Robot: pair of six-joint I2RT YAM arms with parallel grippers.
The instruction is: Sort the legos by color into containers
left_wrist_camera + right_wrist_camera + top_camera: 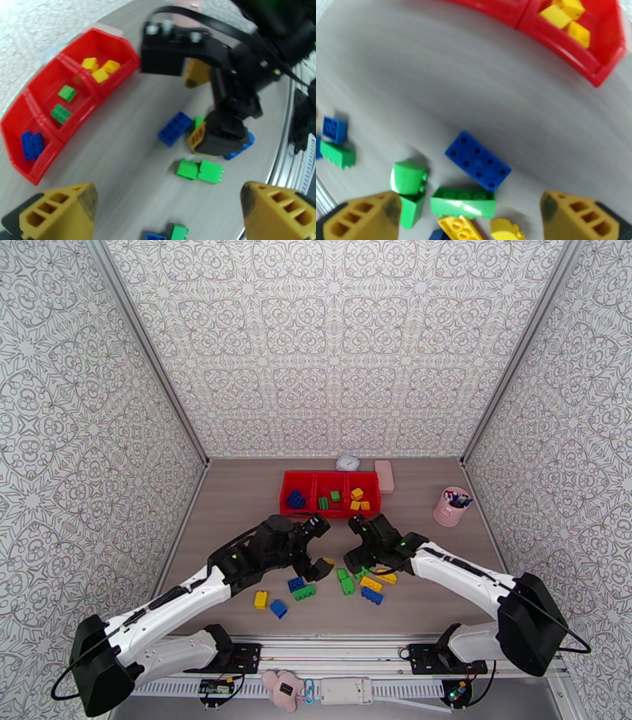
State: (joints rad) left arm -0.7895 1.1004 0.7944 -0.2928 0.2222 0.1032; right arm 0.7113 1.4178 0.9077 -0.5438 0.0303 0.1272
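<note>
Three containers are set lengthwise left-to-right on the bench, legos scattered before them, left fingers and right fingers spread wide.

Grey-brown wood-grain tabletop, tray at the back, bricks in front.
A red plastic three-bin tray sits near the far edge, with a pink rounded case just beside its right end and a small round white object behind it. A pink pen cup stands further right. Loose blue, green and yellow studded plastic bricks lie scattered nearer the front.
</note>
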